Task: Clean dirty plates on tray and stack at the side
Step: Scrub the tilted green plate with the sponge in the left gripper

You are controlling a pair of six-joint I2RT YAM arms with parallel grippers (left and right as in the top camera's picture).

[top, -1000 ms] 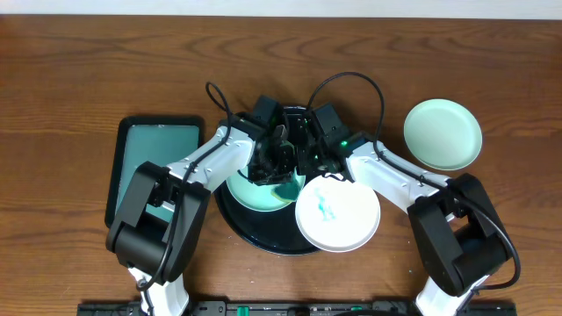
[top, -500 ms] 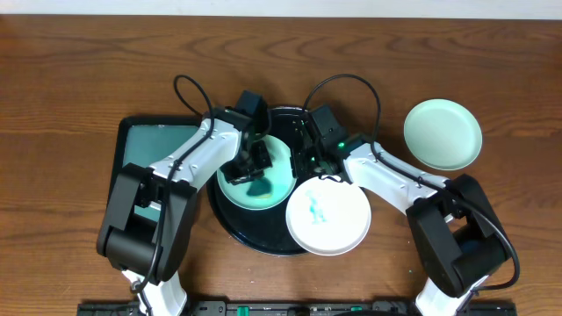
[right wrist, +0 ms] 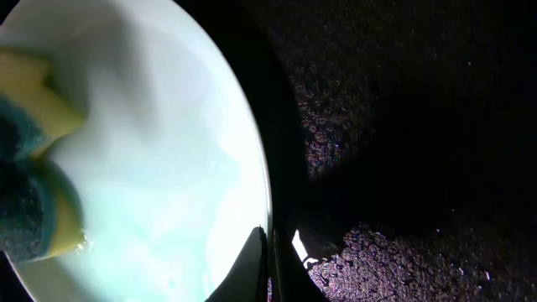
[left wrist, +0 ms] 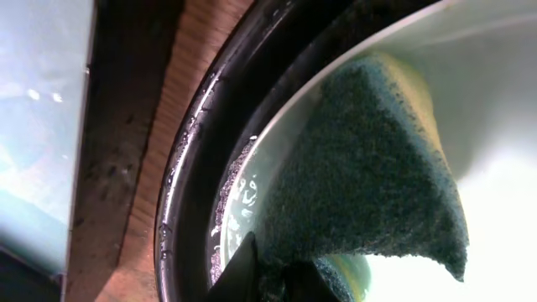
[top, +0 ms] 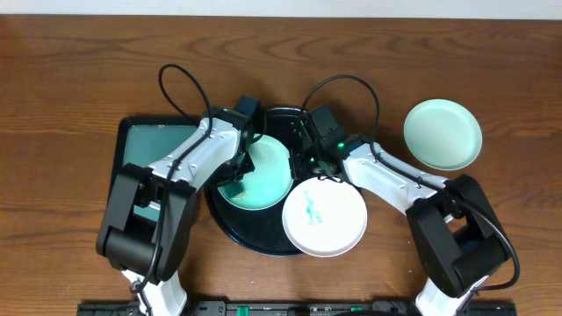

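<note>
A pale mint plate lies tilted in the black tray. My right gripper is shut on its right rim; the right wrist view shows the fingers pinching the plate's edge above the tray floor. My left gripper is shut on a green and yellow sponge, pressed on the plate's left side inside the tray rim. A white plate with a teal smear rests over the tray's front right rim. A second mint plate sits on the table at right.
The rectangular teal tray lies just left of the black tray, under my left arm; its edge shows in the left wrist view. Both arms' cables loop above the black tray. Brown wooden table surrounds everything.
My left gripper has swept the sponge from the plate's middle to its left side, uncovering more of the mint plate. The white plate has slid slightly left.
</note>
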